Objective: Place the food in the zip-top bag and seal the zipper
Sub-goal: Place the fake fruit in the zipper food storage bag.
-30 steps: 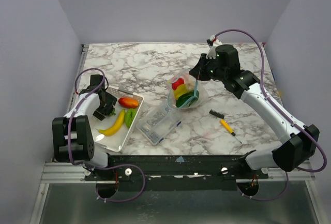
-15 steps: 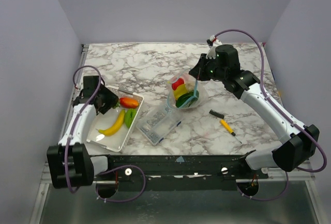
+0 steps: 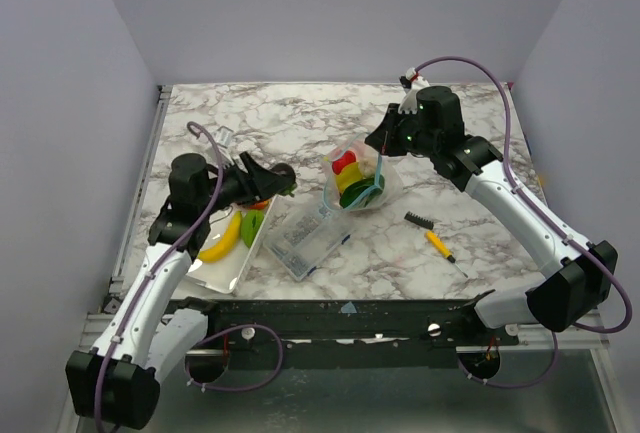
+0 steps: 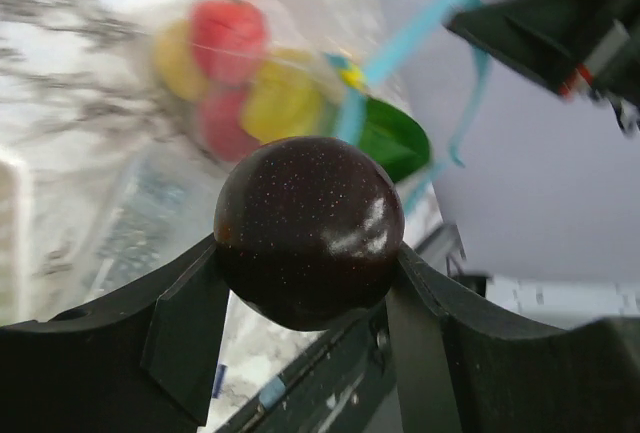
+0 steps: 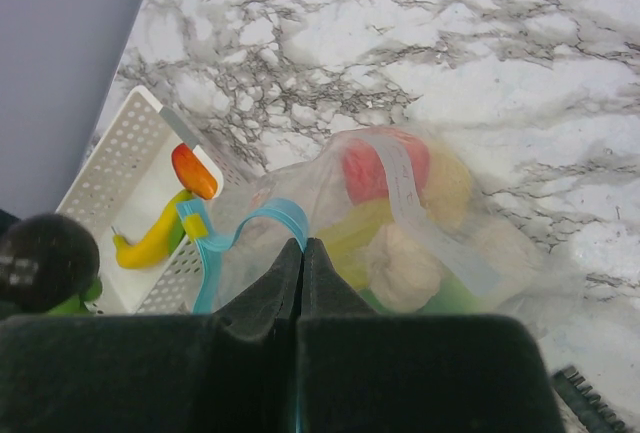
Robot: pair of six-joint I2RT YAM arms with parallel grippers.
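Observation:
My left gripper is shut on a dark, glossy round piece of food and hangs above the tray's right end, pointing toward the zip-top bag. The clear bag holds red, yellow, green and white pieces. Its light blue zipper curls open at the mouth. My right gripper is shut on that strip and holds the mouth up. A banana, a green piece and an orange-red piece lie in the white tray.
A clear rigid box lies between the tray and the bag. A small black brush and a yellow-handled tool lie right of the bag. Lilac walls close off the marble table on three sides.
My left arm rose from the tray and swung right toward the bag, its jaws closing on the dark round fruit. The right arm and bag have not moved.

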